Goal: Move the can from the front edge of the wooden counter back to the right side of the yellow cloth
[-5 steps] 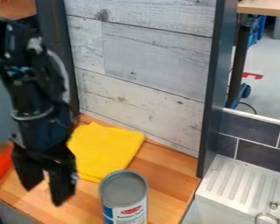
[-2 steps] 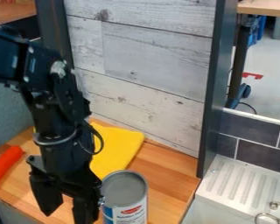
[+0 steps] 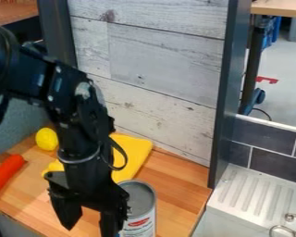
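Black, spread and empty, the gripper (image 3: 89,227) has shifted toward the can (image 3: 143,203) beside it, over the wooden counter (image 3: 178,185).

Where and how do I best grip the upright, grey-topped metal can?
I'd take the can just below its rim, coming from above and closing across its round body: it stands upright and straight-walled, though its width may make a tight fit.

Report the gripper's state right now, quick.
Gripper: open, fingers apart, nothing seen between them; close by the can, contact can't be told.
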`<state>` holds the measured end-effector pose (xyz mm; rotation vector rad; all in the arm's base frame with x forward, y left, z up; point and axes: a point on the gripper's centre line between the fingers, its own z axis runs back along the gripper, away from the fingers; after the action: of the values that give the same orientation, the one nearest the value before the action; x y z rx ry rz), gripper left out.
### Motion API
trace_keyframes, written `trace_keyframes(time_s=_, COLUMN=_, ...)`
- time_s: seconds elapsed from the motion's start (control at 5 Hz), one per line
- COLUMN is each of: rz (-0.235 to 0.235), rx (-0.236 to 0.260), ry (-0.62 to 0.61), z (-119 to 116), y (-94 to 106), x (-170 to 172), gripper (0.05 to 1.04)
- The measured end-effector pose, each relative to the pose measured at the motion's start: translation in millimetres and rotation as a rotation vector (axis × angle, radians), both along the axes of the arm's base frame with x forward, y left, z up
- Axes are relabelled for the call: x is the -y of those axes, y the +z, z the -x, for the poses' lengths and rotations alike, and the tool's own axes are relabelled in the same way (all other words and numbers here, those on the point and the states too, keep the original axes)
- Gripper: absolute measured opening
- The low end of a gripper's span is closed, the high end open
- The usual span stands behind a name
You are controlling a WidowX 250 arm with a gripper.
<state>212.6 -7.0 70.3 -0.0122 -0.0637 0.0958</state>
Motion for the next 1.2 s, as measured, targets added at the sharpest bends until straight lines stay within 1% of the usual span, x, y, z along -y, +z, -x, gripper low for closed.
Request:
trace_keyframes(time_s=0.2, rz=0.013, rx=-0.066, ry=0.011, z=-4.3, y=-14.0, x=10.1, gripper=1.003)
trace_keyframes(time_s=0.4, rz=0.043, rx=-0.098, ry=0.016, z=-9.1, y=-19.9, x=15.5, gripper=1.003)
trace_keyframes(time_s=0.6, rz=0.072, rx=-0.102, ry=0.001, z=-22.1, y=-25.1, x=20.9, gripper=1.002)
trace_keyframes(time_s=0.8, rz=0.06, rx=-0.085, ry=-0.011, z=-42.0, y=-26.3, x=19.8, gripper=1.002)
trace_keyframes(time_s=1.0, rz=0.028, rx=-0.062, ry=-0.042, z=-68.1, y=-26.6, x=15.8, gripper=1.002)
trace_keyframes(time_s=1.2, rz=0.002, rx=-0.06, ry=-0.061, z=-91.3, y=-26.6, x=12.7, gripper=1.002)
